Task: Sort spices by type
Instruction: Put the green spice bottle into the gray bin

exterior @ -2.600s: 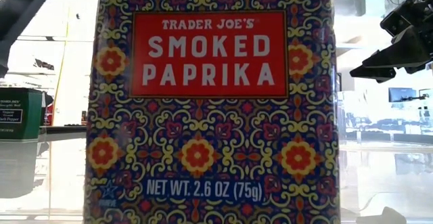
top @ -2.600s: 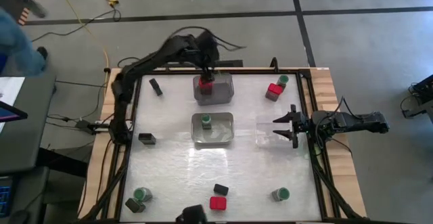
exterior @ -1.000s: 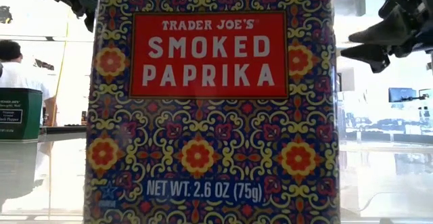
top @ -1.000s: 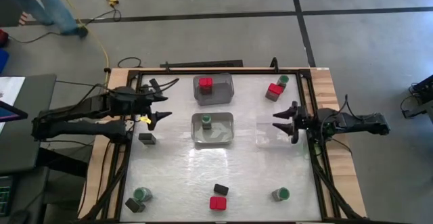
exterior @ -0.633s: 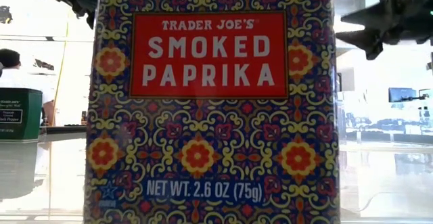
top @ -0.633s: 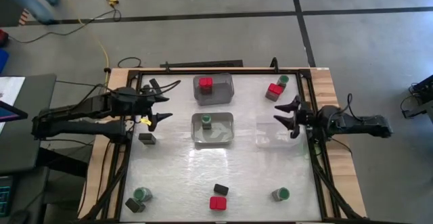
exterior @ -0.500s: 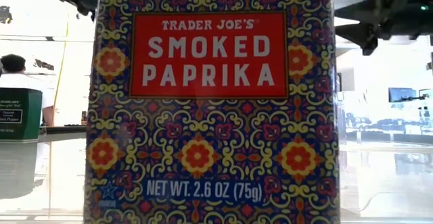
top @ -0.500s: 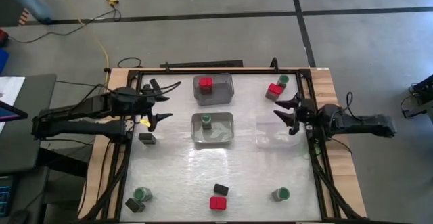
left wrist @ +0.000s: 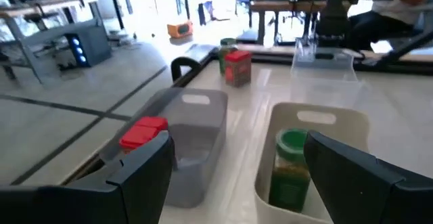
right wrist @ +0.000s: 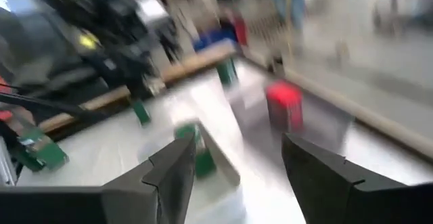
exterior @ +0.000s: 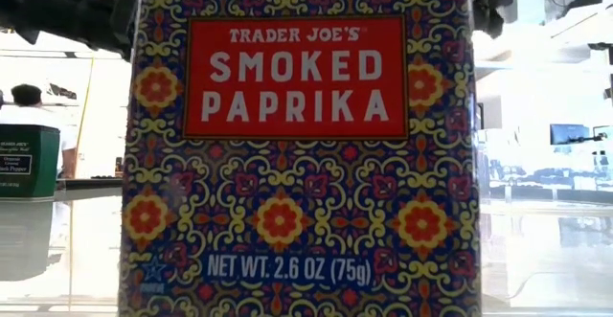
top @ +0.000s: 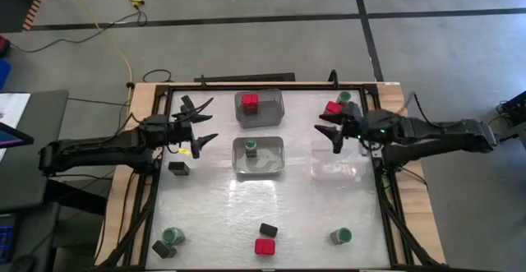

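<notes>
Since half a second ago the right gripper (top: 330, 132) has swung toward the red-topped spice (top: 333, 108) at the desk's (top: 214, 214) far right, jaws open and empty; the left gripper (top: 200, 124) hovers open near the red spice's bin (top: 260, 117).

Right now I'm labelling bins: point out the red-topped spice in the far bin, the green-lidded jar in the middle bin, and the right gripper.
red-topped spice (top: 250, 101), high view, on its red top.
green-lidded jar (top: 250, 146), high view, on its green lid.
right gripper (top: 326, 132), high view, between its open fingertips.

Left gripper (top: 200, 126) fingers spread, empty; right gripper (top: 327, 131) likewise.
</notes>
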`<action>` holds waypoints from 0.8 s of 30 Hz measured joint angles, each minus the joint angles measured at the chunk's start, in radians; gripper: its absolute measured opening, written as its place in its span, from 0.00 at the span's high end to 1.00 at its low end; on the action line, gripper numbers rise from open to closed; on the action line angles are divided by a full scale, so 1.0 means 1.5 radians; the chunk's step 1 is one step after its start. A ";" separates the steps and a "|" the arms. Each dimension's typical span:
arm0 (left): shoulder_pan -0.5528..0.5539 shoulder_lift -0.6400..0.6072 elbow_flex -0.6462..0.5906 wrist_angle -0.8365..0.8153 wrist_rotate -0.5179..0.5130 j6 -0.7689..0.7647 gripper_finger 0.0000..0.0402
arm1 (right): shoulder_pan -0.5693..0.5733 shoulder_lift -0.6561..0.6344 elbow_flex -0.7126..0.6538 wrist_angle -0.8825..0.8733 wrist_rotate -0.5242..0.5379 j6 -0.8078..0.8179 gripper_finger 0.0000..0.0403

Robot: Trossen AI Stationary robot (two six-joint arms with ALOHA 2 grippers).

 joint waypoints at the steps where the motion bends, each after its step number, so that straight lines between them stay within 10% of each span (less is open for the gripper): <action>1: -0.001 -0.012 0.000 0.001 0.000 0.000 0.21 | 0.000 0.033 0.049 -0.074 0.001 0.053 0.41; 9: -0.082 -0.096 0.000 -0.111 -0.014 -0.071 0.21 | 0.038 0.275 0.341 -0.549 -0.014 0.403 0.49; 24: -0.240 -0.100 -0.003 -0.123 -0.130 0.002 0.21 | 0.288 0.470 0.464 -0.674 -0.066 0.813 0.52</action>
